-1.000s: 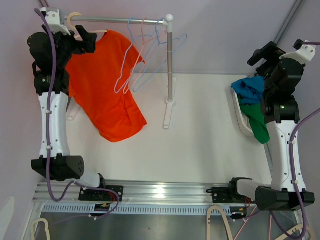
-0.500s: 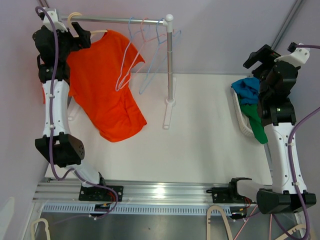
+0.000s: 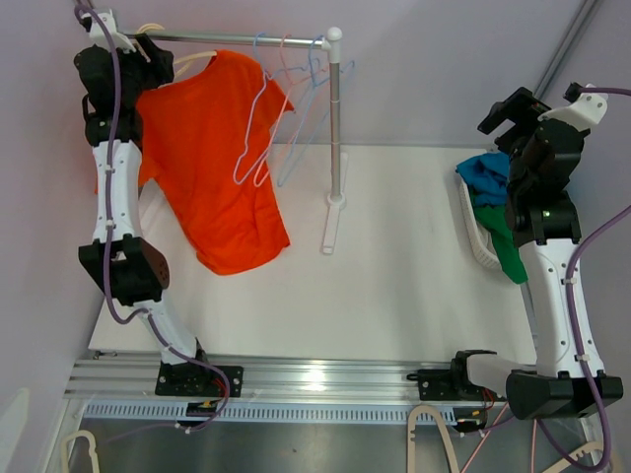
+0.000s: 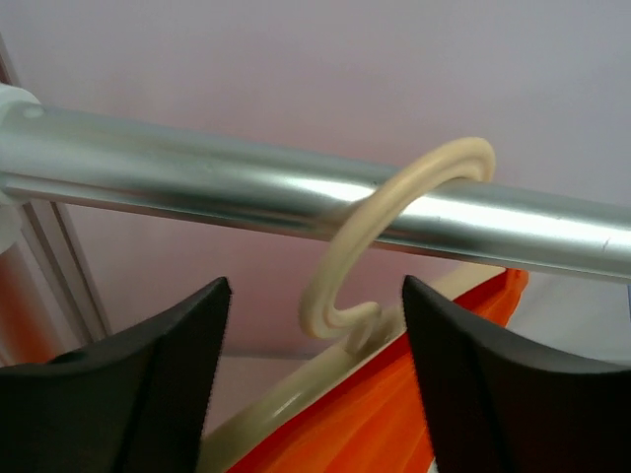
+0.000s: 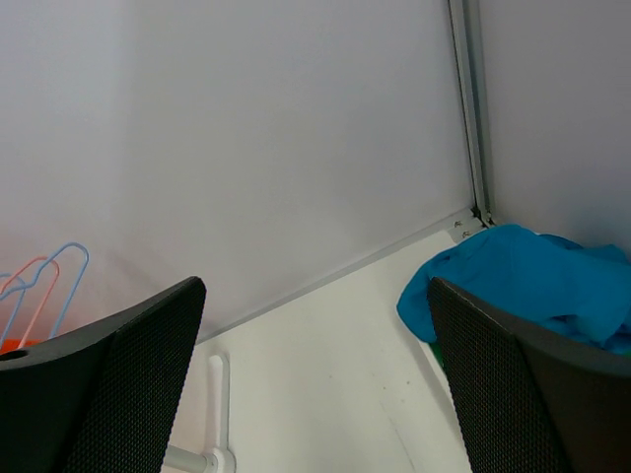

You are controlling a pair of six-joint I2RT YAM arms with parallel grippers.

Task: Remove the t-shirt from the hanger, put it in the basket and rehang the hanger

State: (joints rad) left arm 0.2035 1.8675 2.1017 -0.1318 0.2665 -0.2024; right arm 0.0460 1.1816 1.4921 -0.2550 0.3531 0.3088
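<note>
Lower than a second ago, the left gripper [image 4: 314, 325] now straddles the cream hanger's hook [image 4: 394, 187] on the rail [image 4: 197, 177] — fingers apart, not touching it. The orange t-shirt [image 3: 212, 168] hangs there, still on its hanger. This looks like the grasp step: next, pinch the hook and lift. The right gripper [image 5: 315, 335] — wide, empty.

The top camera sat high up and looked down on the whole table [image 3: 414, 286] from far off. The left wrist camera was very close to the rail [image 4: 246, 197] and looked up at the hook [image 4: 394, 227] on it. The right wrist camera looked low across the table toward the back wall, from farther away. Top and left views both showed the rail and hook. Top and right views both showed the blue cloth [image 5: 523, 276].
</note>
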